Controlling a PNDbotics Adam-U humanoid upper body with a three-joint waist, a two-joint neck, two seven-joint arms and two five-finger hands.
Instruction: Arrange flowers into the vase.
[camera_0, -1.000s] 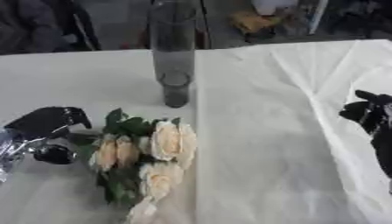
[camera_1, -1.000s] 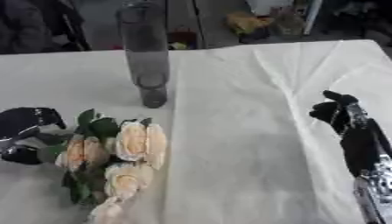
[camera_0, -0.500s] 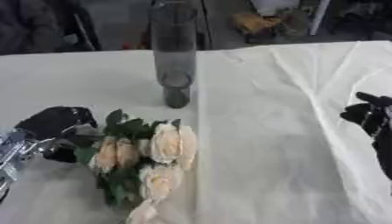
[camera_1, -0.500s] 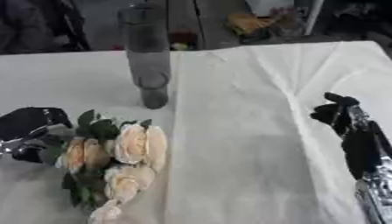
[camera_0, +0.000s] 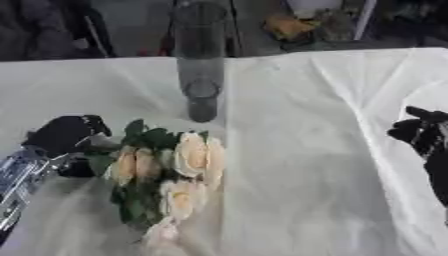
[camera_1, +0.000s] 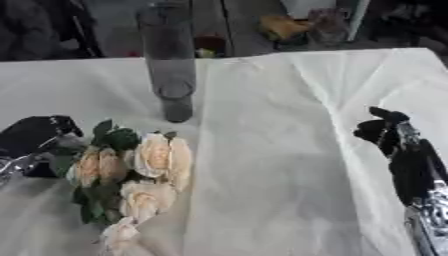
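On the white-clothed worktop (camera_0: 297, 150), a bunch of cream roses (camera_0: 179, 172) lies flat near the tall glass vase (camera_0: 200, 60). Soft blooms bruise easily; stems look safest to grasp. Left hand (camera_0: 63, 136) curls beside the leaves; right hand (camera_1: 385, 131) waits, open, empty.

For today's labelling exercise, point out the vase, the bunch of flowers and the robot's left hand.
vase (camera_0: 200, 75), left eye view, on its glass wall.
bunch of flowers (camera_0: 194, 155), left eye view, on a cream bloom.
left hand (camera_0: 59, 135), left eye view, on its black back.
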